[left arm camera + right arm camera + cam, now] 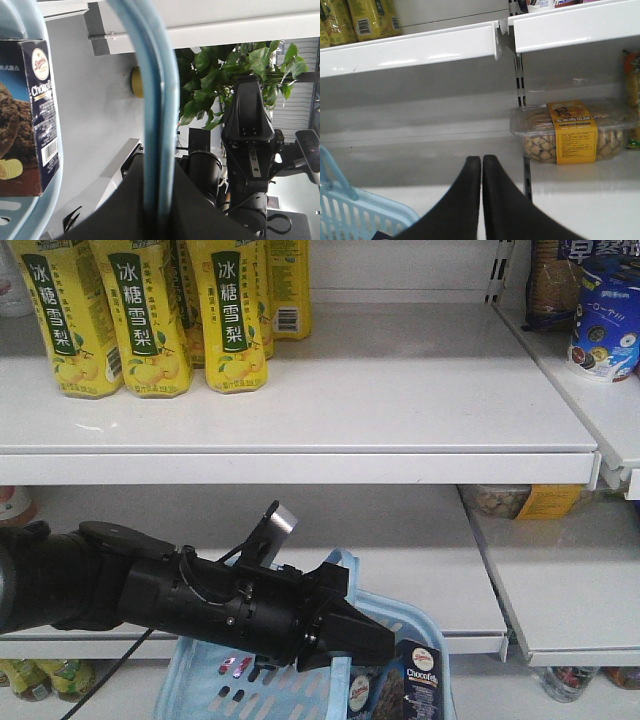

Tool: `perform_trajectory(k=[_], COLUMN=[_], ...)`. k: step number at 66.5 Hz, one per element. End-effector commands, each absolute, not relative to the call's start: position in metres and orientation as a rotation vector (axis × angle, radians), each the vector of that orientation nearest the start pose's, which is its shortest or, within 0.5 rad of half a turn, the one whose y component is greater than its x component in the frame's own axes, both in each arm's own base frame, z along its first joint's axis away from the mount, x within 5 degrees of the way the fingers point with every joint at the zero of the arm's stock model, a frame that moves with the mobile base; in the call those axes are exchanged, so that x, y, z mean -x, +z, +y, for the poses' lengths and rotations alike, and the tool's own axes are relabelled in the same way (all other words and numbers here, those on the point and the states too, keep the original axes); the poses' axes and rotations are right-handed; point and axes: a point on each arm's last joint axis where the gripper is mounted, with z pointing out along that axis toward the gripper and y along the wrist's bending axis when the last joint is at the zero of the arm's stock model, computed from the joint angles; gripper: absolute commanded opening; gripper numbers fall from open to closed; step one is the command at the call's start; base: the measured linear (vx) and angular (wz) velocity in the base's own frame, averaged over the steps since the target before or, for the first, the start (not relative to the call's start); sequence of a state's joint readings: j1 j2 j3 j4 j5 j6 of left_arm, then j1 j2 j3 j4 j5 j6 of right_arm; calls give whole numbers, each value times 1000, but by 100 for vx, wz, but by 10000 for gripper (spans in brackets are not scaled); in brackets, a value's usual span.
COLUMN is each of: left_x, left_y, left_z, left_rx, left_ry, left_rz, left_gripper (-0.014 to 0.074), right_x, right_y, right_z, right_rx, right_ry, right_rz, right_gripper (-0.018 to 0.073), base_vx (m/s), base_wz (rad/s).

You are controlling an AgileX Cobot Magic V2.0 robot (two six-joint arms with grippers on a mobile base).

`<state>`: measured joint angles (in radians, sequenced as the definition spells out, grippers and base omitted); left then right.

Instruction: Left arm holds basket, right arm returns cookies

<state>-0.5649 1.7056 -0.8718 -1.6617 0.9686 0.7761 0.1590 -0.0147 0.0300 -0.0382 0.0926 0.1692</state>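
Observation:
The light blue basket (250, 690) hangs low in the front view, below the middle shelf. My left gripper (345, 640) is shut on its blue handle (160, 100), which runs up between the black jaws (159, 200) in the left wrist view. The cookies (415, 680), a dark carton with a chocolate cookie picture, stand inside the basket at its right end and also show as the carton (25, 115) at the left. My right gripper (481, 162) is shut with nothing in it, in front of the lower shelf, just right of the basket's corner (365, 215).
Yellow drink cartons (150, 315) stand on the upper shelf (300, 465), and a blue round tub (605, 325) sits on the shelf to the right. A clear tub of biscuits with a yellow label (570, 132) lies on the lower right shelf.

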Motion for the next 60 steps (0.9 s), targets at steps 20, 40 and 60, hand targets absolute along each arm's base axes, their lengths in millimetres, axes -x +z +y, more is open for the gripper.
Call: perform_trajectory(k=[20, 40, 60], left_x=[-226, -226, -226], left_y=[242, 242, 242], left_z=[-236, -236, -236], left_rx=[-208, -208, -208], left_ry=[-1928, -1928, -1928], left_rz=[2396, 2396, 2396], left_gripper=[-6, -6, -6], right_x=[-55, -55, -55], right_y=[204, 204, 204], right_z=[9, 9, 9], right_rx=[23, 23, 23], right_ry=[223, 223, 223], right_rz=[1509, 1509, 1509], right_gripper=[-8, -8, -8], base_vx=[0, 0, 0], base_wz=[0, 0, 0])
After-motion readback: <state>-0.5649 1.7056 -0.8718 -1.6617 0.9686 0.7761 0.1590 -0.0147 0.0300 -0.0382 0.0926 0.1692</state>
